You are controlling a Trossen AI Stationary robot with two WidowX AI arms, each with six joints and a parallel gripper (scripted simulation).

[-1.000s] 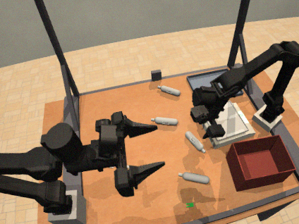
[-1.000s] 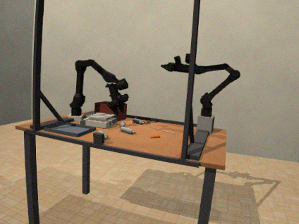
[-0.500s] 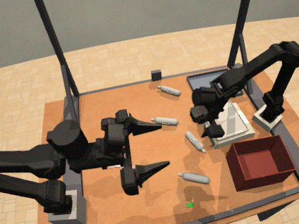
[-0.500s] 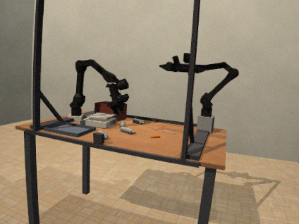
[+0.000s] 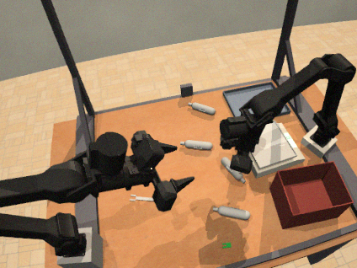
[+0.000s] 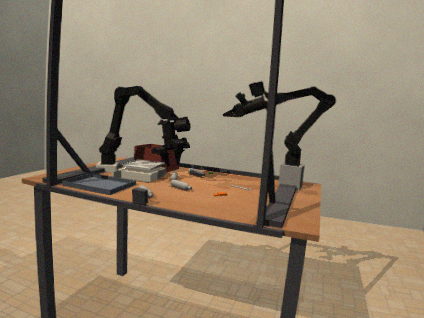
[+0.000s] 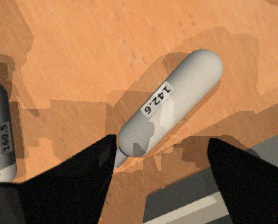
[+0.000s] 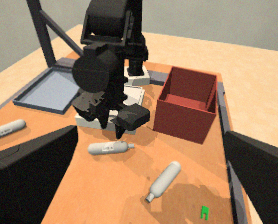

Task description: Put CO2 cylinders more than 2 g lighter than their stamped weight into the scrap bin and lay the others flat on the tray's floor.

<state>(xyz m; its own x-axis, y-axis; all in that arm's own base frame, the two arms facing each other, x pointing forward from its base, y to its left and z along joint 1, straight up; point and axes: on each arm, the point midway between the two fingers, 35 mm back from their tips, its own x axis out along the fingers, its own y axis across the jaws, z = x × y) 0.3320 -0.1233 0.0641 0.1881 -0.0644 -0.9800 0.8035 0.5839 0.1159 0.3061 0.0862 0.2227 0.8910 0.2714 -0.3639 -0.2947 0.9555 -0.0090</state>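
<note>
The scrap bin (image 5: 290, 218) (image 6: 145, 149) (image 8: 182, 123) was dark red; the tray (image 5: 238, 106) (image 6: 97, 184) (image 8: 47, 90), blue-grey. The CO2 cylinder (image 7: 187, 87) stamped 142.6 was pale grey, its label (image 7: 157, 99) white with black digits. The tabletop (image 5: 139, 126) (image 6: 240, 205) (image 7: 65, 60) (image 8: 120, 185) was orange-brown, the floor (image 5: 139, 74) (image 6: 150, 288) pale tan with a block pattern.
</note>
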